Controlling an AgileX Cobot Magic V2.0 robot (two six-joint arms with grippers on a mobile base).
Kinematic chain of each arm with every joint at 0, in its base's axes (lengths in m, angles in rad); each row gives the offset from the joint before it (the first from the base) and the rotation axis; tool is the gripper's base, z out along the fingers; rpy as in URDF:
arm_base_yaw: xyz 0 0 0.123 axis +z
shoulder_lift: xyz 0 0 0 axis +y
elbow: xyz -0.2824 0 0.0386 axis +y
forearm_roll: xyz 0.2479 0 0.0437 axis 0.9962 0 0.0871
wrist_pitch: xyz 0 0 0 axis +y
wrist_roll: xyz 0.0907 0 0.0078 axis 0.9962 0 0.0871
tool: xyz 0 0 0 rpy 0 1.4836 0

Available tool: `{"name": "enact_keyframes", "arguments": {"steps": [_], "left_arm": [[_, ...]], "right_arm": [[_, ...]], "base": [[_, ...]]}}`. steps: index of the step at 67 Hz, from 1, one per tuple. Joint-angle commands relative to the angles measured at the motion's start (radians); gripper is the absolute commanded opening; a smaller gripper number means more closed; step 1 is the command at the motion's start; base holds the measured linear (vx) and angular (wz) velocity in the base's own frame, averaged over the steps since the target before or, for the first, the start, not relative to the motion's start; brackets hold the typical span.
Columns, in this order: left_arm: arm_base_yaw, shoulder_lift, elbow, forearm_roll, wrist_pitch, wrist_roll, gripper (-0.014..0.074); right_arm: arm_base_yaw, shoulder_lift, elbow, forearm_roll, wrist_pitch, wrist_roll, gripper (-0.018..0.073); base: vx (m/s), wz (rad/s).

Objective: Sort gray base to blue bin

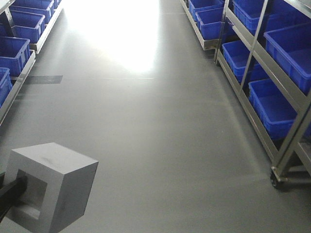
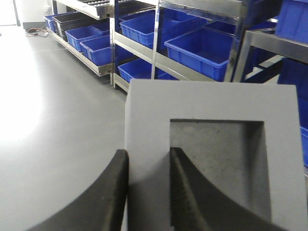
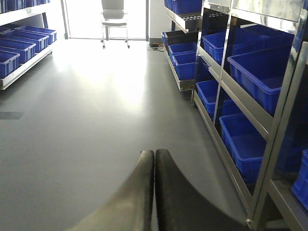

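**Block in the left pincer, bin not yet reached**

The gray block [image 1: 51, 189] sits in the lower left of the front view, lifted clear of the floor [image 1: 160, 145]. In the left wrist view, the left pincer [image 2: 149, 161] is pinching one wall of the block's frame. One finger lies on the outer face and the other sits down in the recess. The right pincer [image 3: 154, 161] hangs at bottom centre of its own view, fingers pressed together on nothing.

Bins line the racks [image 1: 252, 53] along the right edge of the front view. A blue bin [image 2: 195, 60] shows at upper centre of the left wrist view, well apart from the block. Which bin is the target, I cannot tell.

Now the carry. The hold is on a single wall and off to one side, so the block looks likely to pivot if swung. I would keep the wrist level and travel smoothly. Then come in under the shelf rail, clear the bin's rim, and lower inside before letting go.
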Motion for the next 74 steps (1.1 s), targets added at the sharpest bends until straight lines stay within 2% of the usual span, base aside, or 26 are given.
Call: {"name": "enact_keyframes", "arguments": {"steps": [1, 74], "left_arm": [[-0.007, 0.001, -0.031, 0.000, -0.099, -0.007, -0.0007], [-0.007, 0.001, -0.031, 0.000, -0.096, -0.007, -0.0007]], "right_arm": [[-0.005, -0.007, 0.006, -0.009, -0.072, -0.007, -0.0005], [-0.005, -0.007, 0.006, -0.009, -0.074, -0.007, -0.0005]], "base": [[0.47, 0.05], [0.49, 0.12]]}}
